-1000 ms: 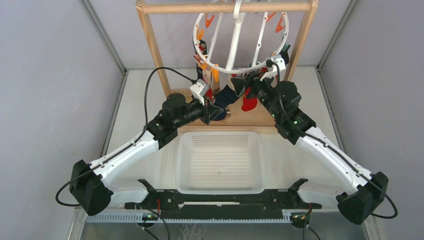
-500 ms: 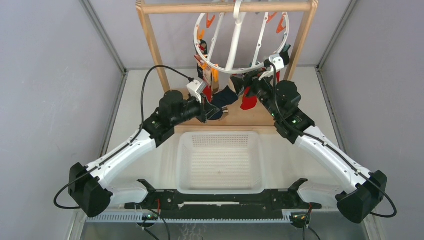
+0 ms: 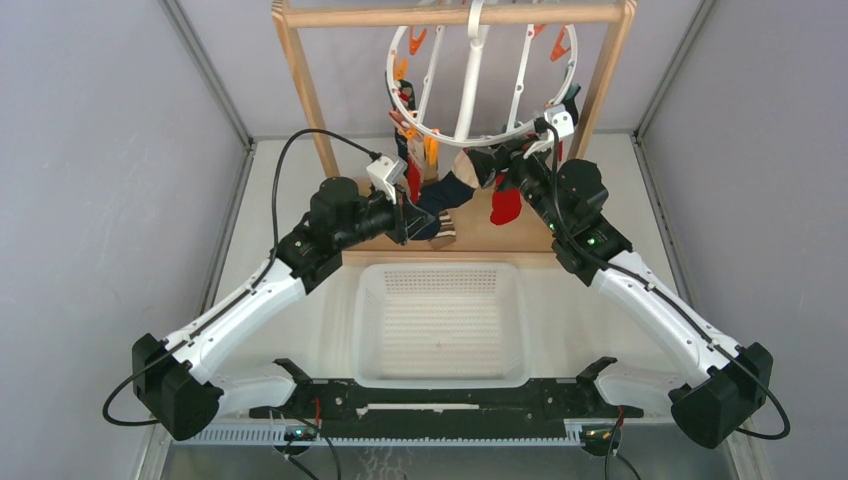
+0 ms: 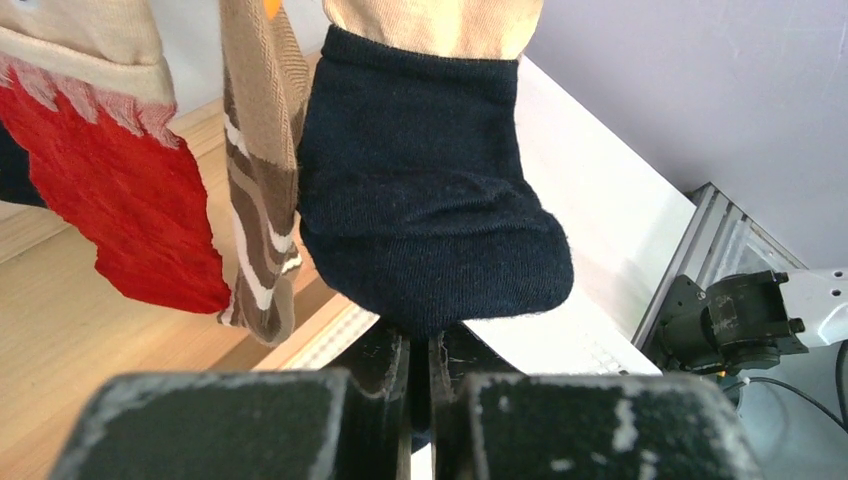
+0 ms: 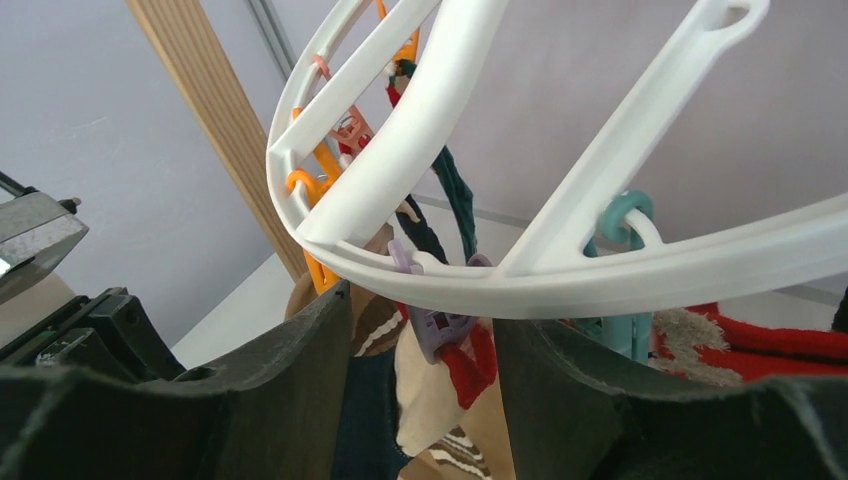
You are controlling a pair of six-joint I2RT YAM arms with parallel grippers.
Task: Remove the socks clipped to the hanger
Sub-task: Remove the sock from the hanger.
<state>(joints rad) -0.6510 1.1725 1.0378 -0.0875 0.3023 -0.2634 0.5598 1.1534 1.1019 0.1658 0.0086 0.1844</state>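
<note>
The white ring hanger [image 3: 466,100] hangs from the wooden rack, with orange, teal and purple clips and several socks under its near rim. My left gripper [image 3: 418,222] [image 4: 421,345] is shut on the toe of a navy sock [image 4: 430,220] [image 3: 447,192] with a cream cuff, which still hangs from above. A red sock [image 4: 140,220] and a brown-and-cream striped sock [image 4: 255,230] hang to its left. My right gripper [image 3: 500,165] [image 5: 425,340] is open just under the ring's rim [image 5: 600,285]. Its jaws stand either side of a purple clip [image 5: 437,330] that holds a red-and-cream sock [image 5: 470,365].
The wooden frame rack [image 3: 310,100] stands on a wooden base [image 3: 500,238] at the back. A white perforated basket [image 3: 440,320] lies between the arms, just in front of the base. Grey walls close in on both sides.
My left gripper has barely moved and still holds the navy sock's toe, keeping the sock stretched out from the hanger. My right gripper has risen a little toward the ring's rim.
</note>
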